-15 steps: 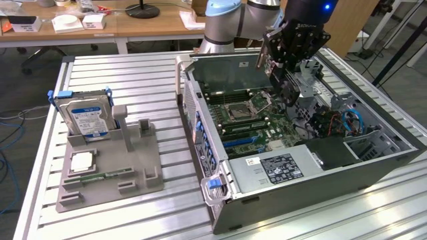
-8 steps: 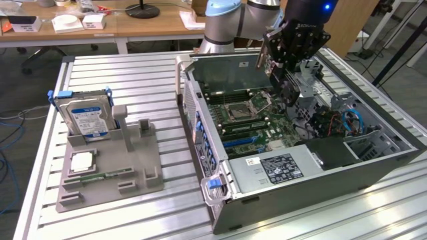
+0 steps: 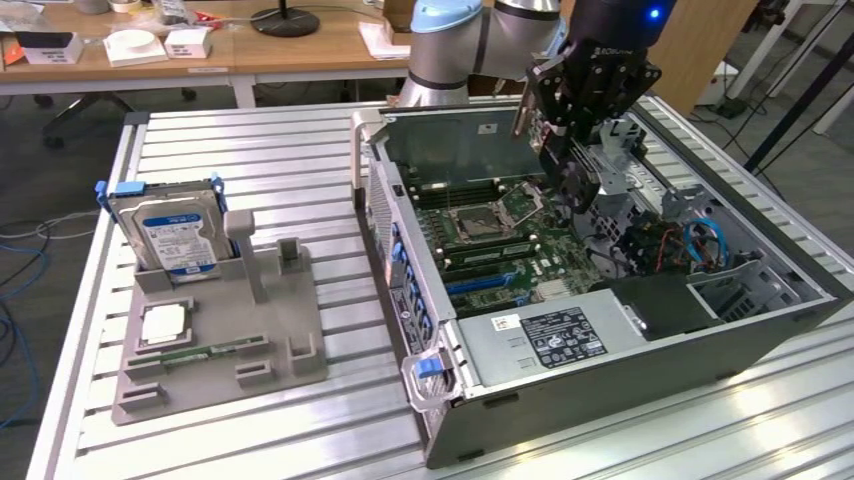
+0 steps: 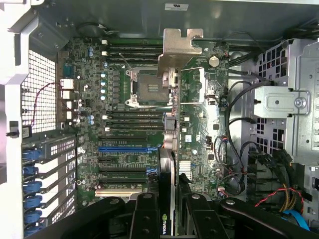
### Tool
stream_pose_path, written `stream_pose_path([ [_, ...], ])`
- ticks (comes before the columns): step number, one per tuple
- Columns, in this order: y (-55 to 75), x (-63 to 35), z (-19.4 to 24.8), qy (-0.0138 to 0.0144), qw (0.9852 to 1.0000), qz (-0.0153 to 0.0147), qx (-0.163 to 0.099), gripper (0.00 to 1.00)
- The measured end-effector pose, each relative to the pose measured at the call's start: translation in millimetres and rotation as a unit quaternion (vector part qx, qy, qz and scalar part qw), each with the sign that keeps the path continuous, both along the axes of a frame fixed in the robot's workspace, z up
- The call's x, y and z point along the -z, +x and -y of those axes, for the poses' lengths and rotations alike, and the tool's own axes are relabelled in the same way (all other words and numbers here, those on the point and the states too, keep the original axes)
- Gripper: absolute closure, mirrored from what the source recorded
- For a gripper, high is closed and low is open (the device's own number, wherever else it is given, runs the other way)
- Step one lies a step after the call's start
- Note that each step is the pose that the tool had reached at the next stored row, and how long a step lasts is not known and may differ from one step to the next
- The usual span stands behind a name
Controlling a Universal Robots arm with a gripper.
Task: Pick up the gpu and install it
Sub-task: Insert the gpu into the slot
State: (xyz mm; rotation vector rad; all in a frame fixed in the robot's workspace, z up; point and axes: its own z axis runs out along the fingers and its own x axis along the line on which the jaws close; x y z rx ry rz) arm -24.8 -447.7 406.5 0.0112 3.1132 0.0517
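Observation:
My gripper (image 3: 577, 135) hangs over the open computer case (image 3: 400, 230) and is shut on the gpu (image 3: 574, 175). The card is a black-faced board with a green edge, and it hangs tilted above the motherboard (image 3: 494, 235). The wrist view shows the gpu (image 4: 168, 134) edge-on between my black fingers (image 4: 144, 214), with its silver end bracket (image 4: 179, 47) at the far end. My gripper (image 4: 169, 211) holds the card above the motherboard (image 4: 124, 119), between the CPU socket (image 4: 144, 84) and the cables. The blue expansion slot (image 4: 122, 148) lies beside the card's edge, and the card is apart from it.
On the exterior view's left a grey fixture (image 3: 254, 340) holds an upright silver hard drive (image 3: 167, 230), a processor chip (image 3: 163, 322) and a memory stick (image 3: 200, 352). Cables (image 3: 681, 245) and drive cages (image 4: 284, 104) crowd the case's right end. Desks stand behind the table.

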Motion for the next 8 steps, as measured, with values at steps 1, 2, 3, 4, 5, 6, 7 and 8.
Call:
stream_pose_path([
  [1,0.0,0.0,0.0,0.0000,1.0000,0.0000,0.000,0.74],
  [2,0.0,0.0,0.0,0.0000,1.0000,0.0000,0.000,0.74],
  [3,0.0,0.0,0.0,0.0000,1.0000,0.0000,0.000,0.74],
  [4,0.0,0.0,0.0,0.0000,1.0000,0.0000,0.000,0.74],
  [5,0.0,0.0,0.0,0.0000,1.0000,0.0000,-0.001,0.74],
  [6,0.0,0.0,0.0,0.0000,1.0000,0.0000,-0.003,0.74],
  [7,0.0,0.0,0.0,0.0000,1.0000,0.0000,-0.006,0.74],
  [8,0.0,0.0,0.0,0.0000,1.0000,0.0000,-0.010,0.74],
])
